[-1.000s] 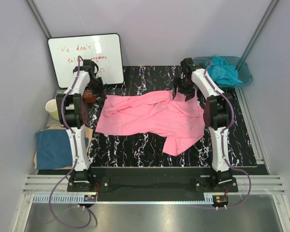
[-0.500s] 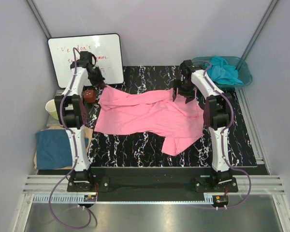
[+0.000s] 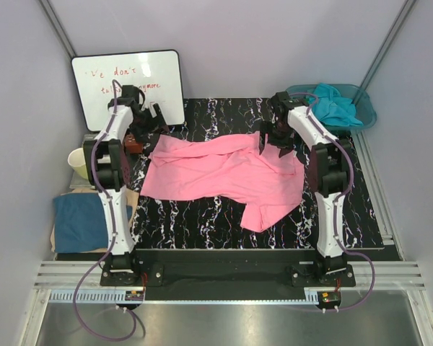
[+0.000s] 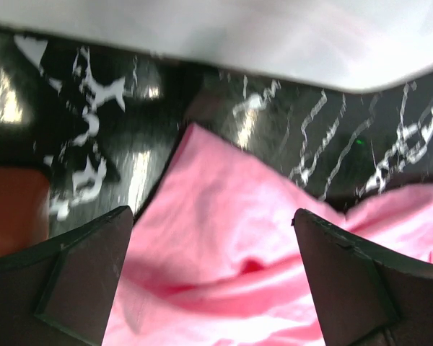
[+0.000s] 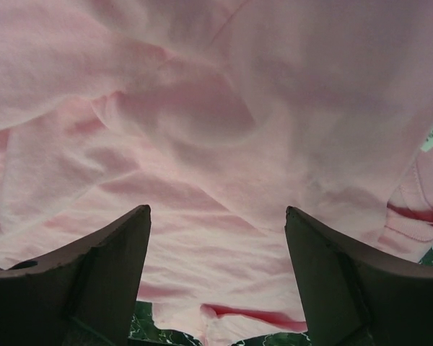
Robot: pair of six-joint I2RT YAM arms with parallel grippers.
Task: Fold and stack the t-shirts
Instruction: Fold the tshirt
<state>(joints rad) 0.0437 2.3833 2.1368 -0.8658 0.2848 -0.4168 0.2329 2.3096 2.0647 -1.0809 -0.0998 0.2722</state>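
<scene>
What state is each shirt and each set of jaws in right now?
pink t-shirt, unfolded, spread rumpled on the table.
turquoise t-shirt, bunched up in the basin.
dark blue t-shirt, lying flat as a rectangle, left of the table.
left jaws, open, over the pink t-shirt's far left corner, holding nothing.
right jaws, open, over the pink t-shirt's far right part, holding nothing.

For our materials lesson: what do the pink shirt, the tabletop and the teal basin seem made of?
Pink shirt: soft matte cloth, likely cotton knit; it wrinkles and folds. Tabletop: glossy black marble look, possibly printed; white veins, light glints. Teal basin: seemingly translucent plastic; thin, smooth rim.
</scene>
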